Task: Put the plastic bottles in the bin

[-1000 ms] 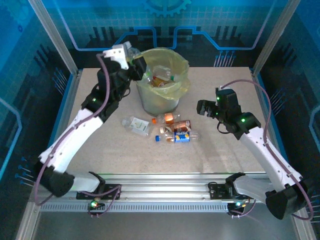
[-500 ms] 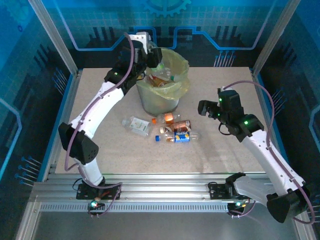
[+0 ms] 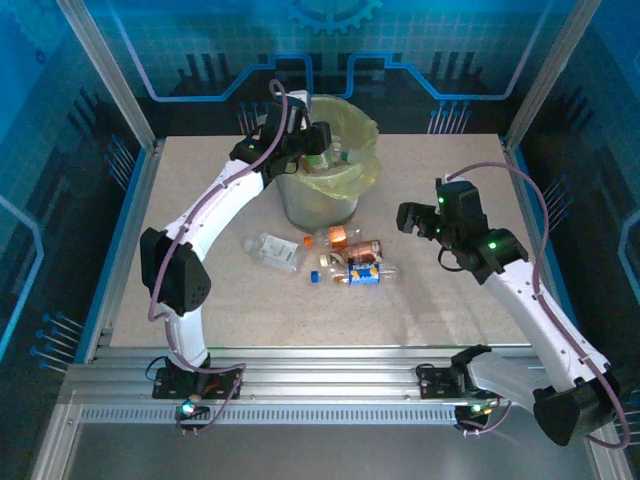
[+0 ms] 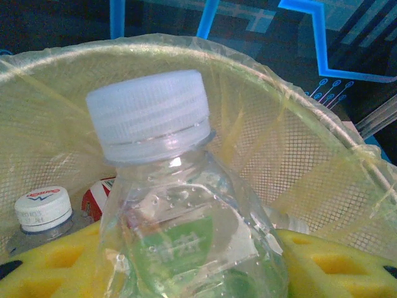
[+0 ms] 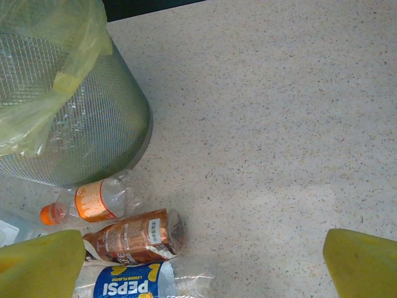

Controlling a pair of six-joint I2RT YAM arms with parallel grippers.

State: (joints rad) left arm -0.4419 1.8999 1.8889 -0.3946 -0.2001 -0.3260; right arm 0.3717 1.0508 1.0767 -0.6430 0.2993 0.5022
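The clear green-labelled bottle [image 4: 186, 242], white cap up, is clenched in my left gripper [image 3: 315, 140] over the mouth of the bin [image 3: 325, 205]. If I release this near the left rim, it could clip the bag liner [image 4: 260, 124] and tumble out. Four bottles lie on the table [image 3: 450, 300] before the bin, a Pepsi bottle [image 5: 133, 282] among them. The right gripper [image 3: 410, 218] hovers nearby, jaws spread wide. A second ago the left gripper was outside the rim; nothing else has moved.
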